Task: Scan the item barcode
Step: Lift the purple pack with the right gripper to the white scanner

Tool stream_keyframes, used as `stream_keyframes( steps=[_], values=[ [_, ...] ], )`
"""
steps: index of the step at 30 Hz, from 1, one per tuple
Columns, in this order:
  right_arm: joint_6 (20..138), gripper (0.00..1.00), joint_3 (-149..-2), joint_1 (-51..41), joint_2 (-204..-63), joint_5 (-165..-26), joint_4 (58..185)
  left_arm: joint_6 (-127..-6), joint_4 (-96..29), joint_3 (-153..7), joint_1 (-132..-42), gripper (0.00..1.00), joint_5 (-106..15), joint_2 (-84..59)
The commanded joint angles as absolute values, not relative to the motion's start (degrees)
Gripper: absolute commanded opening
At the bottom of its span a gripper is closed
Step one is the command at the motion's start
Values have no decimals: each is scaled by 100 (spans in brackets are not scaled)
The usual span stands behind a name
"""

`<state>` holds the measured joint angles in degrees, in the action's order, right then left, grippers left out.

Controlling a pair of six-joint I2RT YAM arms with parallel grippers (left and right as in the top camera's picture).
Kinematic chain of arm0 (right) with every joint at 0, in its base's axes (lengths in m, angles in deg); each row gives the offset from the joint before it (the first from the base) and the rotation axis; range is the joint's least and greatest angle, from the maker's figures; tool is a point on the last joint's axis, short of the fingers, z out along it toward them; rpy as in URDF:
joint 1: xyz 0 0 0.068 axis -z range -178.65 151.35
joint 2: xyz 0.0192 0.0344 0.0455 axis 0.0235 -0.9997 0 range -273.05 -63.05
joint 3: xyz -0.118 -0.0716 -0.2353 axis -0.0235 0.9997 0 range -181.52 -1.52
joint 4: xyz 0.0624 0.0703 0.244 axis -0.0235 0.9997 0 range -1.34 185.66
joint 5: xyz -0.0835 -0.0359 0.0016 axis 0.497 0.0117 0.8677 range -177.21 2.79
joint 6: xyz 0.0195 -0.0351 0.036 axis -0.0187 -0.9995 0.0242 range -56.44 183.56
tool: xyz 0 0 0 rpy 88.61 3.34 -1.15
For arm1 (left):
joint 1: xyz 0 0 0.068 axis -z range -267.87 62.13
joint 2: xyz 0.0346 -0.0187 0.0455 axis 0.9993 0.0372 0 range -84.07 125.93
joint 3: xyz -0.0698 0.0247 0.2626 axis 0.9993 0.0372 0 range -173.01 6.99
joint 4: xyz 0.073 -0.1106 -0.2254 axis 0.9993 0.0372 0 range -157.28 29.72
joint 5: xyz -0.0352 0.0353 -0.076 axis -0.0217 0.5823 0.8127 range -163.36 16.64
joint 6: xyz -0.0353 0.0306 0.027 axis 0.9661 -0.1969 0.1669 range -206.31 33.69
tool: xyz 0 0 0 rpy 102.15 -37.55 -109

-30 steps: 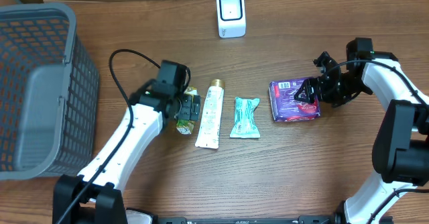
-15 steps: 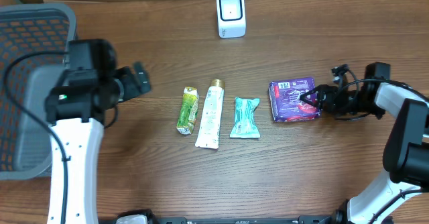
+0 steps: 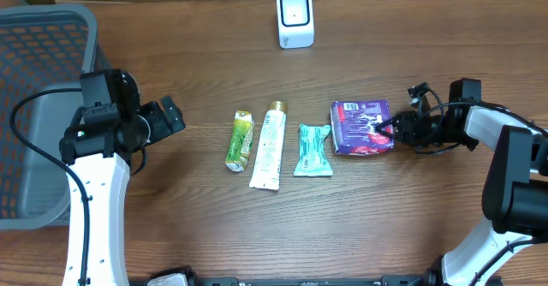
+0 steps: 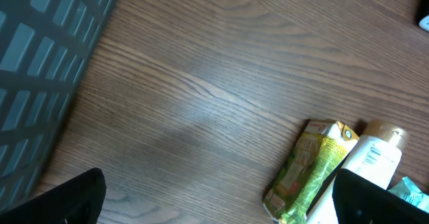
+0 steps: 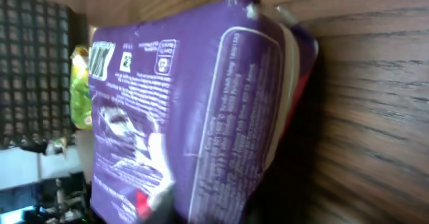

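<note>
purple packet [image 3: 362, 128] lies at the right end of the row, nudged closer to the teal sachet [image 3: 313, 149] than a moment ago. from the left: the basket [image 3: 51, 115], then the left gripper [image 3: 174, 115], which has pulled back from the green sachet [image 3: 239, 140] and white tube [image 3: 270, 145] and hangs beside the basket, fingers spread wide, holding nothing. far right, the right gripper [image 3: 392, 132] has gone from spread to pinching the packet's right edge. i'd say the grab is made; carrying it up to the scanner [image 3: 295, 18] at the back comes next.
</note>
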<state>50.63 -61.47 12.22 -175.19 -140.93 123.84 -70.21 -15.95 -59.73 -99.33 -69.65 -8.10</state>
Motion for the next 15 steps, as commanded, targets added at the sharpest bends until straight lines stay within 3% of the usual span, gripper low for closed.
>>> stream_keyframes(
  steps=[1,9,15],
  values=[
    [5378,4,-6269,1231,-17490,-14390,12535,-7130,-1612,-5949,-9938,100,-6930,-870],
    [5485,4,-6509,984,-16124,-14294,13038,-7130,-1612,-5949,-9938,100,-6930,-870],
    [6746,4,-6770,-111,-14269,-12067,12780,-7130,-1612,-5949,-9938,100,-6930,-870]
  ],
)
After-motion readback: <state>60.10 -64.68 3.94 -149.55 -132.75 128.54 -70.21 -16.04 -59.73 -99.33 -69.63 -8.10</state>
